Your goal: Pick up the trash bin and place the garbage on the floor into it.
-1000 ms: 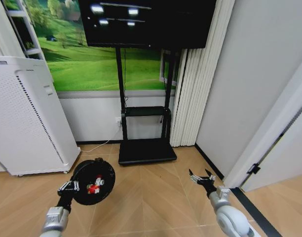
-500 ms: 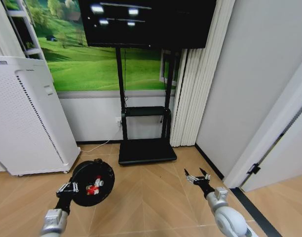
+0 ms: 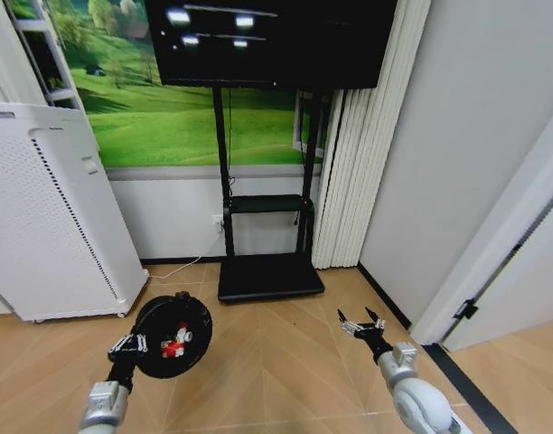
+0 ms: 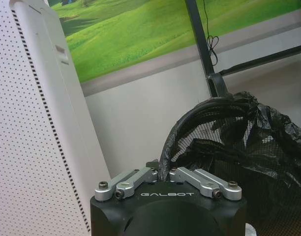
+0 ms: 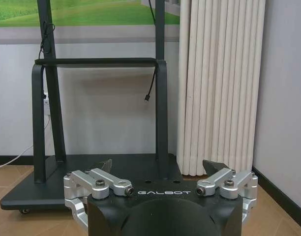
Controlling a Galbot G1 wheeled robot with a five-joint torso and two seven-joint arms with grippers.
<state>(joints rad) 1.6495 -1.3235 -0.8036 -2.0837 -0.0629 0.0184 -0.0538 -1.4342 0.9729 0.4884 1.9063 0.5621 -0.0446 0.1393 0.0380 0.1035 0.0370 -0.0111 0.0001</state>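
The trash bin (image 3: 173,336) is a small black round basket with a black bag liner, seen from above at the lower left of the head view. Red-and-white garbage (image 3: 175,343) lies inside it. My left gripper (image 3: 130,344) is shut on the bin's near-left rim. In the left wrist view that gripper (image 4: 163,173) pinches the rim, with the bin's mesh wall and bag (image 4: 239,147) just beyond it. My right gripper (image 3: 360,324) hangs open over the floor to the right of the bin, holding nothing. The right wrist view also has this gripper (image 5: 159,168) open.
A tall white perforated appliance (image 3: 51,217) stands close to the left of the bin, also visible in the left wrist view (image 4: 37,128). A black TV stand (image 3: 269,276) sits ahead against the wall. White folded panels (image 3: 349,172) and a door frame are on the right.
My right gripper has drifted a little to the left and stays open. The left gripper keeps its hold on the bin's rim, with only a slight shift.
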